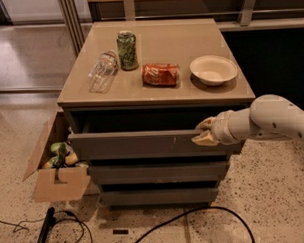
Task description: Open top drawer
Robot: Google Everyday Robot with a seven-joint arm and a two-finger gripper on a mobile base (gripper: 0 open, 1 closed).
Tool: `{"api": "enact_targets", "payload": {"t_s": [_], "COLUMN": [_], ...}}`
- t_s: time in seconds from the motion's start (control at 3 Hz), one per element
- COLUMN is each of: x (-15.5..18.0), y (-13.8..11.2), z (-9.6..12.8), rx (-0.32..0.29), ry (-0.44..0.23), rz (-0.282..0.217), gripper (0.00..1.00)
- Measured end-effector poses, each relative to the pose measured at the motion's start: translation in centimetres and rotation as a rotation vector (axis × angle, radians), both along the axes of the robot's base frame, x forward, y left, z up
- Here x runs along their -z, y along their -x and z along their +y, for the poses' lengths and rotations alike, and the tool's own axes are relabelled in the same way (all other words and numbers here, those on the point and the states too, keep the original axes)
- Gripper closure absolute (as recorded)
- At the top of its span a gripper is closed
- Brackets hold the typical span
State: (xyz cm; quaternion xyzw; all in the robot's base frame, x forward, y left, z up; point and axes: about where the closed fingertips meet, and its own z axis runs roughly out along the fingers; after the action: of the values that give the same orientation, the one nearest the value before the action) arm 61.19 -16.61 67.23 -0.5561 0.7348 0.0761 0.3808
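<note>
Evidently you are letting go: the wide grey-brown handleless top drawer [138, 144] stands partly out beneath the tan tabletop [156, 93], proud of the two narrower grey drawers [159, 172] below. Your pale claw [203, 131] is opening at the front's upper edge near its right end, and the white forearm [272, 120] reaches in level from the right. Next, open the claw wider without lifting.

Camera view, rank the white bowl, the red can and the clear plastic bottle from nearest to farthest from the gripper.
The gripper is at the right front edge of the top drawer.
1. White bowl, on the cabinet top's right side, just behind the gripper.
2. Red can, lying near the middle.
3. Clear plastic bottle, lying on the left side.
</note>
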Motion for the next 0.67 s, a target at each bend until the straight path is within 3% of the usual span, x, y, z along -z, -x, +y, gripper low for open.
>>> {"api": "enact_targets", "payload": {"t_s": [0.33, 0.67], "x": [0.00, 0.00], "y": [0.00, 0.00], "z": [0.00, 0.01], "rx": [0.000, 0.000], "ry": [0.000, 0.000], "rz": [0.000, 0.000], "gripper": [0.27, 0.04]}}
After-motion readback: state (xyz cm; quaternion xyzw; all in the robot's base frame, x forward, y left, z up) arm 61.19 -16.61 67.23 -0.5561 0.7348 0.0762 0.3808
